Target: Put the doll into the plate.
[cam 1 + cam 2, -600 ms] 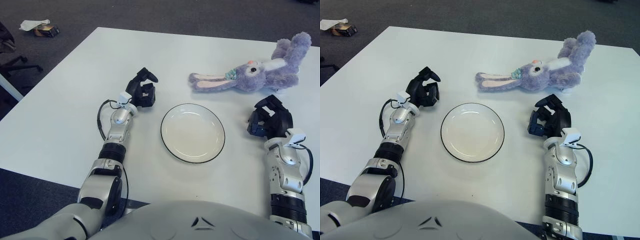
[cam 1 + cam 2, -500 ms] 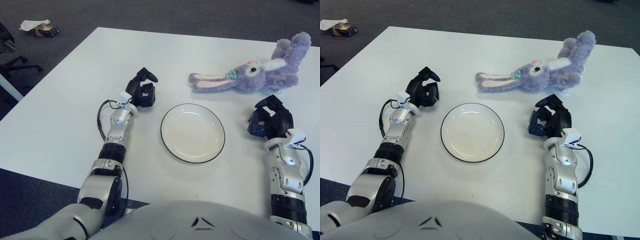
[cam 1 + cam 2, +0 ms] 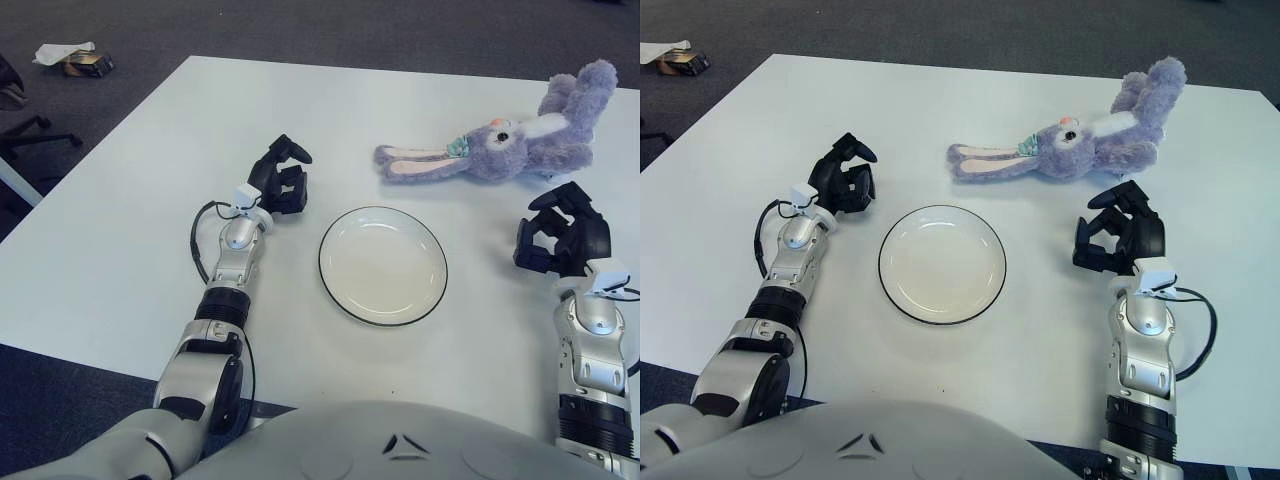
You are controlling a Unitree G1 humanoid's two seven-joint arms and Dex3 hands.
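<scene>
Now the right hand (image 3: 562, 232) sits farther to the robot's right and a little farther up the table (image 3: 120, 240) than it did half a second back, so it has drawn closer to the doll (image 3: 505, 150) and away from the plate (image 3: 383, 265). That reads as the start of a reach: the hand is lining up below the rabbit's body, and nothing has been grasped yet. The doll itself has not moved; it lies on its side at the far right of the table, ears stretched out toward the left, legs up toward the far edge, well clear of the plate. The plate lies bare in the middle, between the two hands.

The right hand's fingers (image 3: 1107, 232) are half curled into a loose claw with a gap between thumb and fingers, holding nothing and not touching the doll, which lies just beyond them. The left hand (image 3: 280, 180) shows just beside the plate, on its left, fingers loosely curled and empty too; it has barely shifted.

To my eye the task is still at its beginning, with the whole pick and carry left to do.
</scene>
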